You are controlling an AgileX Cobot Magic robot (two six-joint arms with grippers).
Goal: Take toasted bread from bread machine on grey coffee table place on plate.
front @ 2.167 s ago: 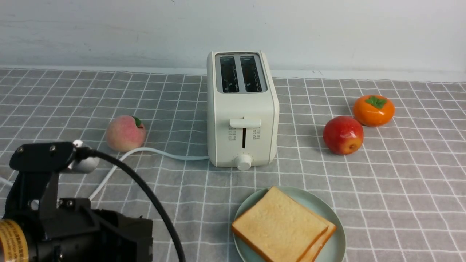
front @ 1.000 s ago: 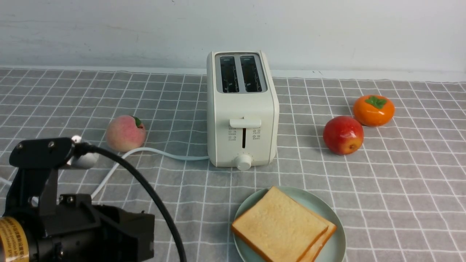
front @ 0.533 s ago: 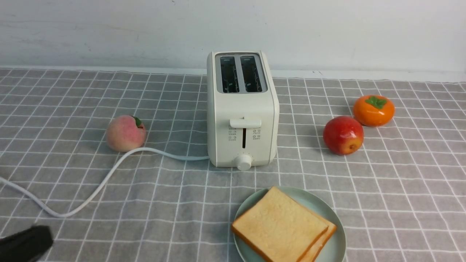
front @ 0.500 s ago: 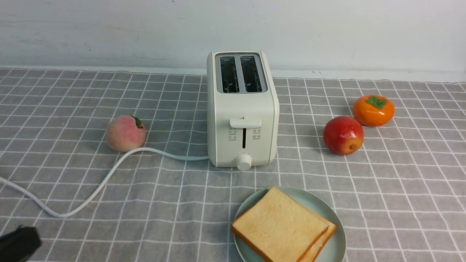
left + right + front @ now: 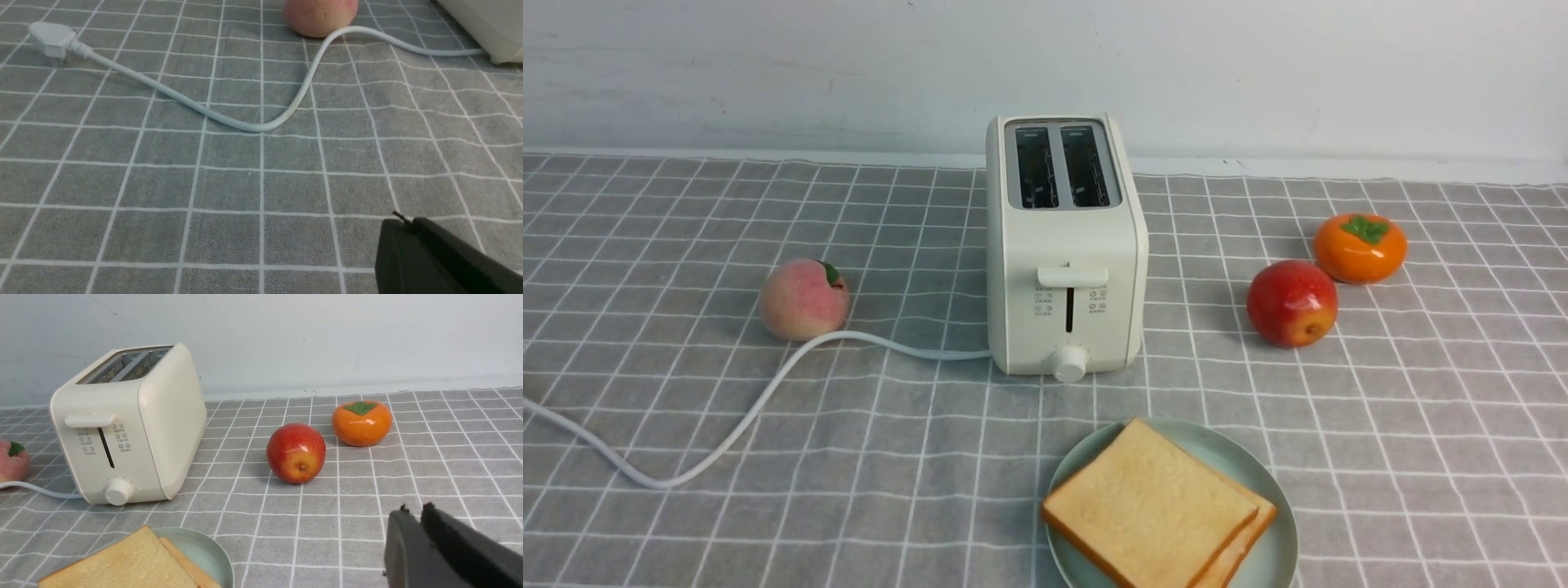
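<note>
Near left: one black left gripper [image 5: 408, 228] is seen low over the cloth in its wrist view; its fingers are pressed together and nothing is held.
Near right: one black right gripper [image 5: 414, 512] is seen in its wrist view; only a thin slit is left between its fingers and nothing is gripped.
Surface: one grey coffee table [image 5: 1421, 425], covered in grey cloth with a white grid check.
Plate count: one round pale mint-green plate [image 5: 1274, 555] with a low rim, set at the near edge in front of the toaster.
Bread count: two square slices of toasted bread [image 5: 1147, 506], stacked flat on the plate, the lower one showing only at the right edge.
Bread look: pale golden-tan faces are bordered by orange-brown crust.
Cable: one white cord [image 5: 768, 384] is laid in a loop to the left, ending in one white plug [image 5: 49, 38].
Toaster count: one cream-white boxy bread machine [image 5: 1066, 269], upright behind the plate, with two top slots, a lever and a round dial.
Fruit count: three; one pink peach [image 5: 803, 299] touching the cord at left, one red apple [image 5: 1292, 303] and one orange persimmon [image 5: 1361, 247] at right.
Far: one pale wall [image 5: 768, 65].
</note>
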